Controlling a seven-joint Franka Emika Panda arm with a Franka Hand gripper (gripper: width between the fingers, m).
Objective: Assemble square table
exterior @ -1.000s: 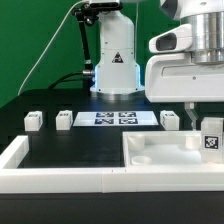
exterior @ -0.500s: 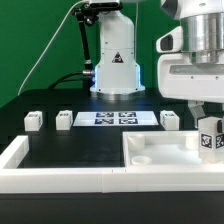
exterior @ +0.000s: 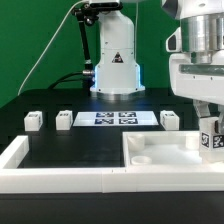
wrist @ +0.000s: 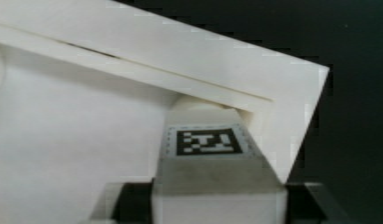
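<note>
The square table top (exterior: 160,150), white with a raised rim, lies at the front on the exterior view's right. My gripper (exterior: 212,127) is shut on a small white leg (exterior: 212,139) with a black-and-white tag and holds it upright over the top's near corner on the exterior view's right. In the wrist view the tagged leg (wrist: 211,152) sits between my dark fingers (wrist: 135,205), close to the top's corner rim (wrist: 206,85). Whether the leg touches the top is hidden. Three more legs (exterior: 33,120) (exterior: 66,119) (exterior: 170,119) lie in a row on the black table.
The marker board (exterior: 120,118) lies between the loose legs, in front of the arm's base (exterior: 115,70). A long white border wall (exterior: 60,176) runs along the front and up the exterior view's left side.
My gripper has turned with the leg in it, staying over the top's near corner. The other parts have not moved.
</note>
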